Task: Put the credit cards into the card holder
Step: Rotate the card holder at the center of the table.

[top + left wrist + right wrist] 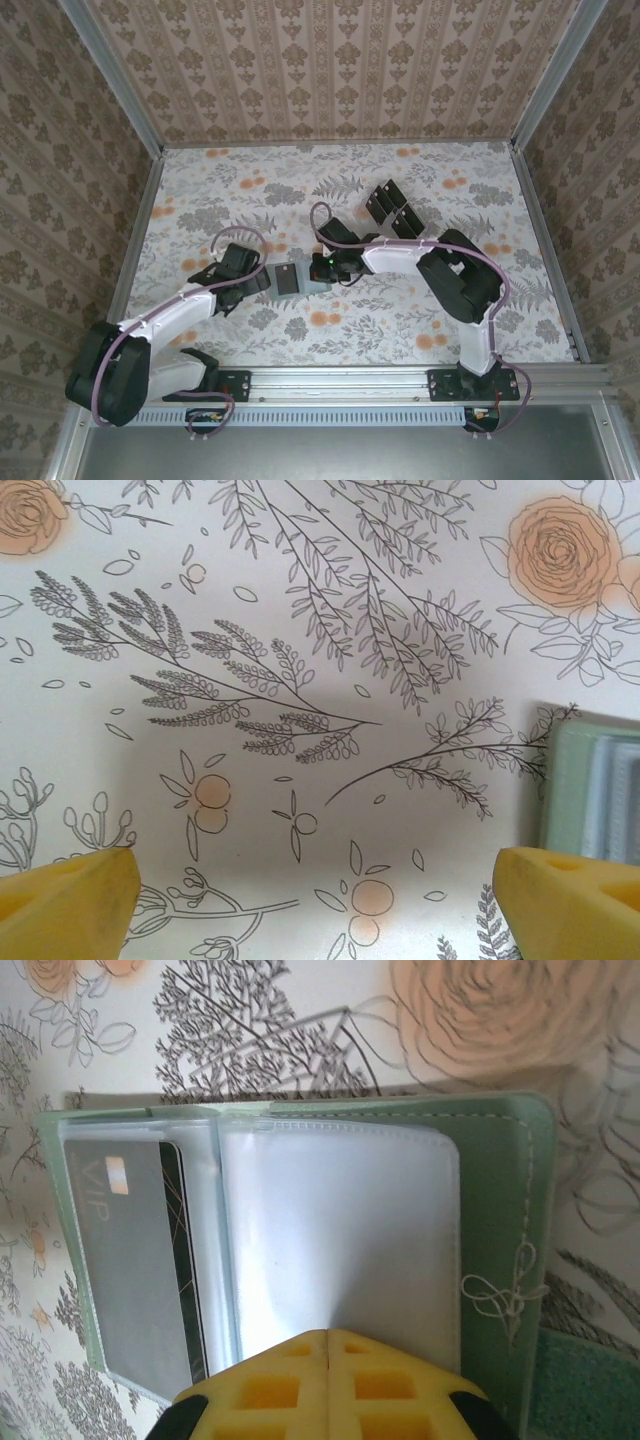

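Foreground, the right gripper: yellow pads pressed together with no gap, set at the near edge of the card holder; whether a clear sleeve is caught between the pads cannot be told. The card holder lies opened flat on the flowered table; its green cover with a stitched bow is to the right and the clear sleeves are in the middle; the leftmost sleeve holds a card marked VIP, with a dark edge beside it. The left gripper: pads spread wide, nothing between them, hovering over bare tabletop; the holder's green edge sits just beside the pad at the right of that view. From above, the holder lies between the two grippers, near the table's centre; the other black cards stand farther back to the right, well apart from it.
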Controlling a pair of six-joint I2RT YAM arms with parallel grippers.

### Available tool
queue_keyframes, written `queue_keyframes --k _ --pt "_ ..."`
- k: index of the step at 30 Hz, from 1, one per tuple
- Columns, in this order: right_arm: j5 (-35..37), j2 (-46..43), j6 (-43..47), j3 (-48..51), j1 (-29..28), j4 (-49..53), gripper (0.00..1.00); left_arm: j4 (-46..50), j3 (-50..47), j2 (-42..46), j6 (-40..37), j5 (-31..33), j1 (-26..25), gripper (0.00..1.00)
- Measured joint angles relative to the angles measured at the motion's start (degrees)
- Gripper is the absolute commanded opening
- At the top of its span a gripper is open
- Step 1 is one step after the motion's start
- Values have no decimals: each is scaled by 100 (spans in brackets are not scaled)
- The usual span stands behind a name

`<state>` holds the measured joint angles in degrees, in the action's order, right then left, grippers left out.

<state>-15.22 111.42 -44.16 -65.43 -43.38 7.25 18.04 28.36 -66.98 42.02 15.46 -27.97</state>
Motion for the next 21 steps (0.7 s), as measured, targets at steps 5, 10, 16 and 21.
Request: queue_keyframes --k 5,10,16,21 --pt "76 -319 -170 404 -61 -61 6 -2 0 -7 -68 -81 31 100" --pt "151 -413 -208 391 -157 111 6 -9 2 -144 -153 -175 33 100" --pt "149 -420 -116 -26 -168 258 6 -48 2 -260 -243 -350 31 100" --pt "149 -417 -81 -197 -168 271 6 -98 0 -297 -271 -439 24 100"
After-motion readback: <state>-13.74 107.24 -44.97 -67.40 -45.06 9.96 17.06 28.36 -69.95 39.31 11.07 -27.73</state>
